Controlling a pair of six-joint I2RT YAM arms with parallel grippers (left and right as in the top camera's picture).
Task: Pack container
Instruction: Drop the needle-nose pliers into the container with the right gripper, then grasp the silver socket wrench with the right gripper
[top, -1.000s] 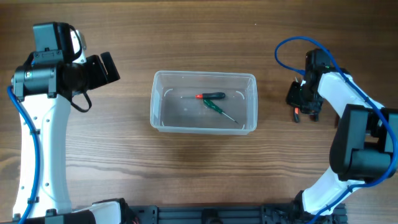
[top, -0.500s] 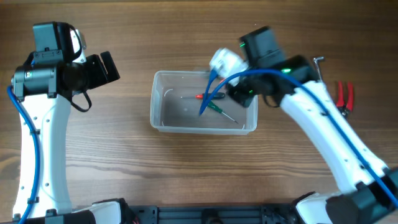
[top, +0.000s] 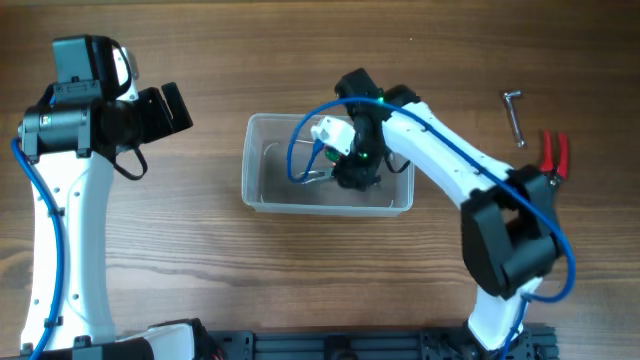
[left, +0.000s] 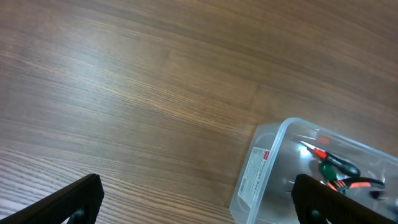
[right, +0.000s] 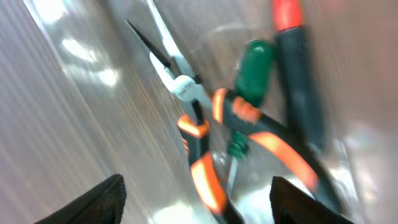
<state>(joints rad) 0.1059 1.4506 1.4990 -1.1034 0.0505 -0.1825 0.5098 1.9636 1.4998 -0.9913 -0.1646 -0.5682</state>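
- Right wrist view: I've got my right gripper (right: 199, 196) spread wide, released, over orange-handled pliers (right: 202, 146) lying in the container (top: 247, 165).
- Left gripper (left: 199, 193) gaping, well apart.

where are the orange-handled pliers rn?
Inside the container, right half: the right wrist view shows the pliers lying beside the green screwdriver, just beneath the open right gripper.

Blocked across the container's (top: 246, 172) right half by the right gripper (top: 352, 172), its blue cable (top: 297, 160), long-nose pliers (right: 198, 134) and screwdrivers (right: 254, 65). Free over its left end and across bare table (top: 210, 260) toward the left gripper (top: 178, 108). Far right, red-handled pliers (top: 553, 155) and a hex key (top: 514, 112).
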